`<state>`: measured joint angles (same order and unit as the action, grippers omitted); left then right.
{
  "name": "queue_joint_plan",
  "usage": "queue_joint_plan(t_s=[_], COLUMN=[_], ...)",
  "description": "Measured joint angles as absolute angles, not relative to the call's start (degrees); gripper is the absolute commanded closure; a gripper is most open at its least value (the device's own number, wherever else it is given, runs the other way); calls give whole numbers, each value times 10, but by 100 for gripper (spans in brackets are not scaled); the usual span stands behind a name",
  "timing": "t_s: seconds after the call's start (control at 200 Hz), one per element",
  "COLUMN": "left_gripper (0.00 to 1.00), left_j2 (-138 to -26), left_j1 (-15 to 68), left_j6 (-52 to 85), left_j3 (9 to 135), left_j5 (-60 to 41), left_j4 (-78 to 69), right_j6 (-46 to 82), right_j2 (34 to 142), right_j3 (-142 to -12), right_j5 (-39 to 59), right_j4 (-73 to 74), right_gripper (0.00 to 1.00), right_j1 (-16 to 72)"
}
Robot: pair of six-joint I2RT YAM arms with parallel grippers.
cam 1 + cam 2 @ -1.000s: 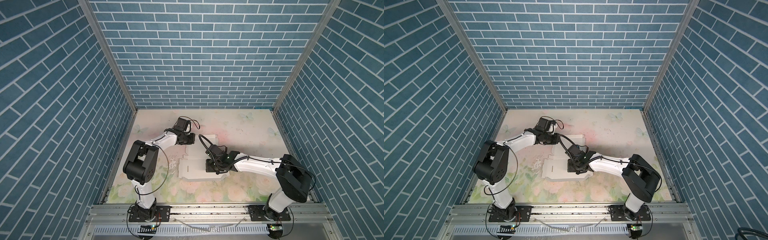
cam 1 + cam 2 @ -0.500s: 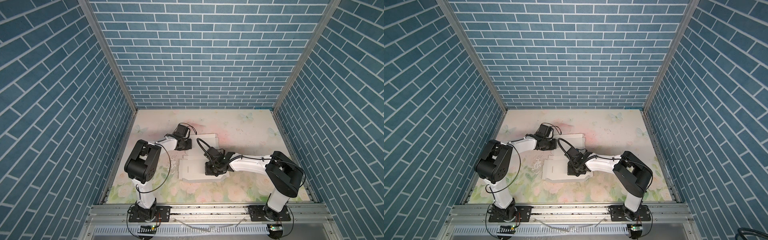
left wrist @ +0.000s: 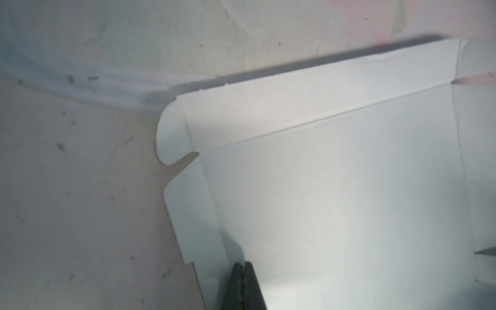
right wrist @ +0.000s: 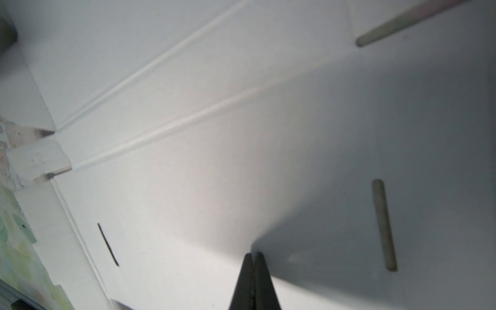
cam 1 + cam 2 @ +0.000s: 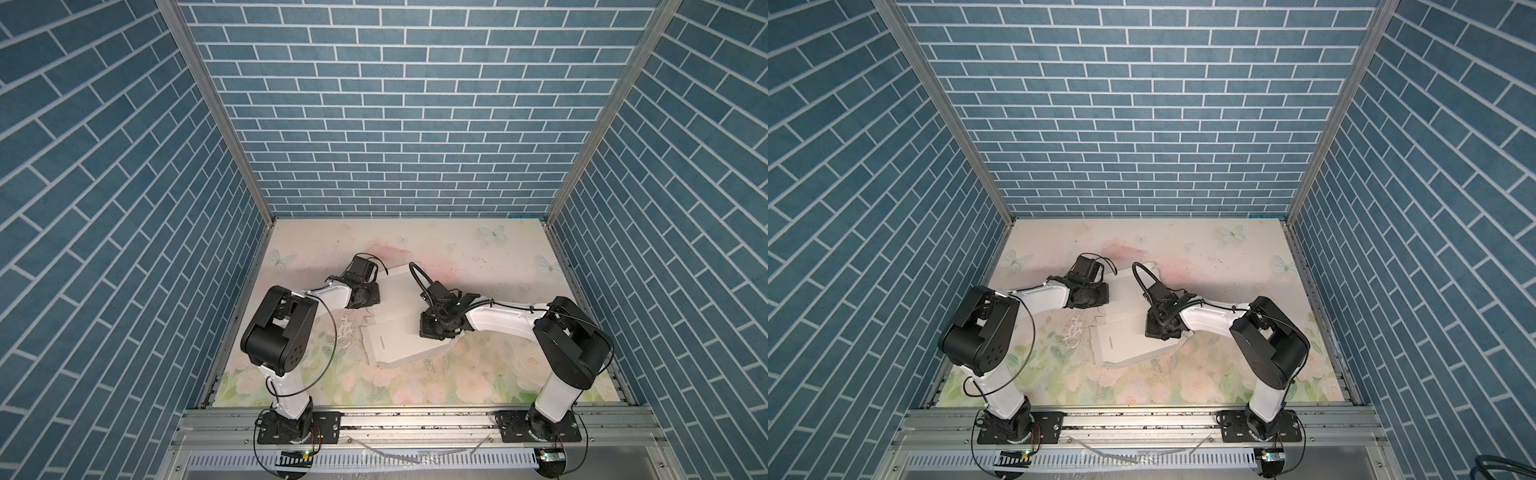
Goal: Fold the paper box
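1. Blue brick-pattern walls (image 5: 374, 124) close in your workspace on the left, far and right sides.
2. The floral table (image 5: 478, 249) fills the floor between them.
3. Your left arm (image 5: 286, 328) reaches in from the near left and your right arm (image 5: 540, 328) from the near right. The two wrists are close together over the middle of the table.
4. The paper box (image 5: 395, 336) lies there as a mostly flat, unfolded white sheet, seen in both top views (image 5: 1121, 340). One panel runs toward the far side and its flaps are spread out.
5. Your left gripper (image 3: 244, 265) has its fingers pressed together with nothing between them. The tip appears to rest on the far-left panel, just inside the crease of a side flap.
6. Your right gripper (image 4: 253, 255) is likewise pinched together and empty. Its tip is down at the right part of the sheet.
7. A long slot (image 4: 384, 225) lies to one side of that tip and a thin dark slit (image 4: 108, 244) to the other.
8. A rounded tab (image 3: 171, 134) sticks out at the sheet's corner, near your left gripper.
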<state>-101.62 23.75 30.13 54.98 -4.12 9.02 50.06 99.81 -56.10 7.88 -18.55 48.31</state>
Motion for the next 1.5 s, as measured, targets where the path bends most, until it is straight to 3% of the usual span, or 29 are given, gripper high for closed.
queue_joint_plan(t_s=[0.485,0.95,1.26,1.5], left_gripper=[100,100,100,100], left_j2=[-898,-907,-861,-941], left_j1=[328,412,342,261], left_j6=[411,463,364,279], left_j3=[434,432,591,688], left_j5=[-7,-2,6,17], left_j4=[94,65,151,179], right_j6=[413,307,302,350], right_j2=[1073,1162,1033,982], right_j3=[-665,-828,-791,-719], right_j5=[79,24,11,5], right_j4=[-236,-313,-328,-315], right_gripper=[100,100,98,98], right_j1=[413,364,374,445])
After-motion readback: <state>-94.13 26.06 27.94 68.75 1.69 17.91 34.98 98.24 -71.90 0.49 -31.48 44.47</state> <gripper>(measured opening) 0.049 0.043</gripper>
